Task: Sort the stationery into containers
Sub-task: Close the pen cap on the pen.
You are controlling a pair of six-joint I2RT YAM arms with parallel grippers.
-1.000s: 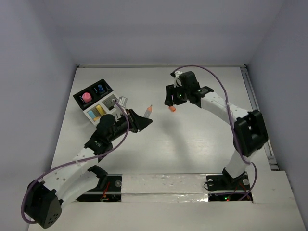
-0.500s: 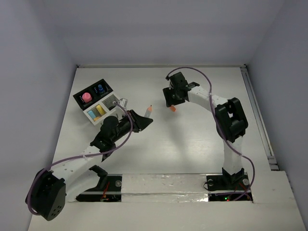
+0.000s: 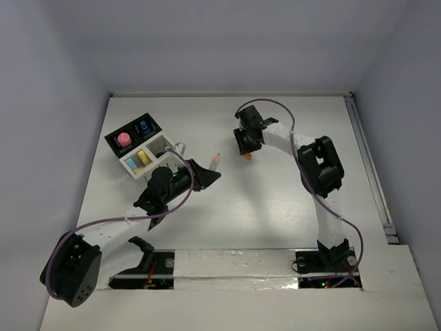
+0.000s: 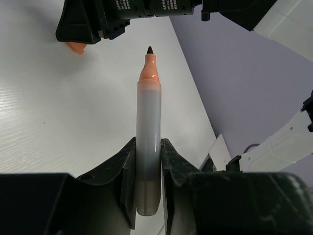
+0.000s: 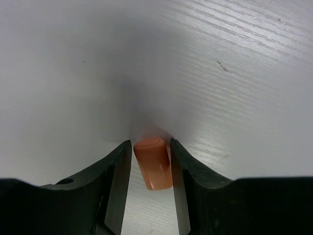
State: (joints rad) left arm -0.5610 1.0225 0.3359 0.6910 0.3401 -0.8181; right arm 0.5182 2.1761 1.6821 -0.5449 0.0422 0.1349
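Observation:
My left gripper [image 3: 209,175] is shut on a grey marker [image 3: 216,163] with an orange neck and a bare black tip, held above the table and pointing at the right gripper. In the left wrist view the marker [image 4: 148,103] stands up between the fingers [image 4: 128,161]. My right gripper [image 3: 247,149] is down at the table, its jaws straddling a small orange cap [image 3: 247,157]. In the right wrist view the cap [image 5: 152,164] lies between the fingers [image 5: 117,171] with thin gaps on both sides. The organizer [image 3: 112,143] stands at the far left.
The organizer's black compartments hold a pink piece [image 3: 124,139] and a blue-capped bottle [image 3: 143,127]. One white compartment holds yellow and light blue pieces [image 3: 138,159]. The right arm's elbow [image 3: 318,165] folds over the table's right half. The walls stand close on the left, right and far sides.
The right arm has folded in and its gripper has come down over the orange cap. The left gripper with the marker has come down slightly.

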